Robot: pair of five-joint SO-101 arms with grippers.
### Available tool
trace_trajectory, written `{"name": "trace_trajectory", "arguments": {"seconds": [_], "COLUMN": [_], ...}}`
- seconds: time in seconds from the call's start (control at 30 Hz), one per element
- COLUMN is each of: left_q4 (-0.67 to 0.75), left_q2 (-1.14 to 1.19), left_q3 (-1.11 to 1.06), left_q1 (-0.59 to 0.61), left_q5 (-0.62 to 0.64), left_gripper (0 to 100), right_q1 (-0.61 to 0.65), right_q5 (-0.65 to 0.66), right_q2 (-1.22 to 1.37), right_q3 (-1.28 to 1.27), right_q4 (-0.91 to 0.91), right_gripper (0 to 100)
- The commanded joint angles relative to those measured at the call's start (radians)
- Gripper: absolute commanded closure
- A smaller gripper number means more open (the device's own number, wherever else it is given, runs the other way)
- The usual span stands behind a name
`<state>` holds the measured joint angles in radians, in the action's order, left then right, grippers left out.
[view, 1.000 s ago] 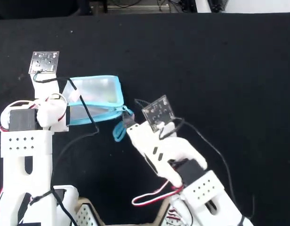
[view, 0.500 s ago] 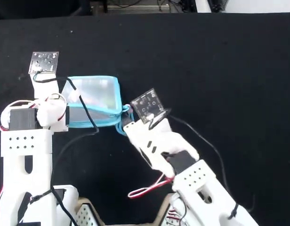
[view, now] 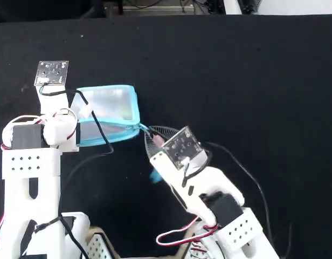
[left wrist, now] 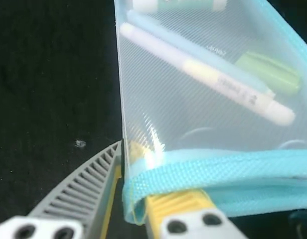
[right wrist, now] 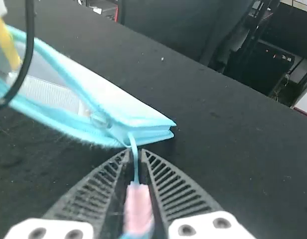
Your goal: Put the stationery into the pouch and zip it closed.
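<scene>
Right wrist view is showing the right gripper [right wrist: 136,154] pinching shut on the pouch's pull tab [right wrist: 136,199], a soft pink-and-blue piece on a thin blue cord, between 2 ribbed grey jaws. The cord is running straight ahead from the jaws to the zip slider [right wrist: 100,119]. The slider appears to be sitting near the end corner of the pouch [right wrist: 69,92], though how much of the zip is lying open cannot be told. The pouch is held up above the black table [view: 236,81], its long zip edge stretching across between the 2 arms, so any pull is going along that line and away from the left arm. At the far end, the left gripper [left wrist: 124,154] is clamping the pouch's corner, with 1 yellow-padded finger and 1 ribbed grey finger on either side of the woven turquoise binding. Through the clear, finely ribbed plastic, a white pen [left wrist: 208,77] and a green marker [left wrist: 269,73] are showing inside.
</scene>
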<state>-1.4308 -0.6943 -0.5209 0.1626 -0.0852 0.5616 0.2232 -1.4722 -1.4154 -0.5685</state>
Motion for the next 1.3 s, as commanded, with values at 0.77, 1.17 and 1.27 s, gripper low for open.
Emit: {"name": "trace_trajectory", "arguments": {"seconds": [0.77, 1.17, 1.27], "left_q4": [-0.002, -0.002, -0.002], "left_q2": [0.008, 0.008, 0.008], "left_q3": [-0.018, -0.019, -0.019], "left_q1": [0.004, 0.004, 0.004], "left_q5": [0.009, 0.009, 0.009], "left_gripper": [97, 97, 97], "right_q1": [0.048, 0.046, 0.048], "right_q5": [0.0, -0.002, -0.002], "right_q2": [0.469, 0.352, 0.321], "right_q3": [0.101, 0.096, 0.081], "right_q4": [0.222, 0.218, 0.218], "right_gripper": [84.0, 84.0, 84.0]}}
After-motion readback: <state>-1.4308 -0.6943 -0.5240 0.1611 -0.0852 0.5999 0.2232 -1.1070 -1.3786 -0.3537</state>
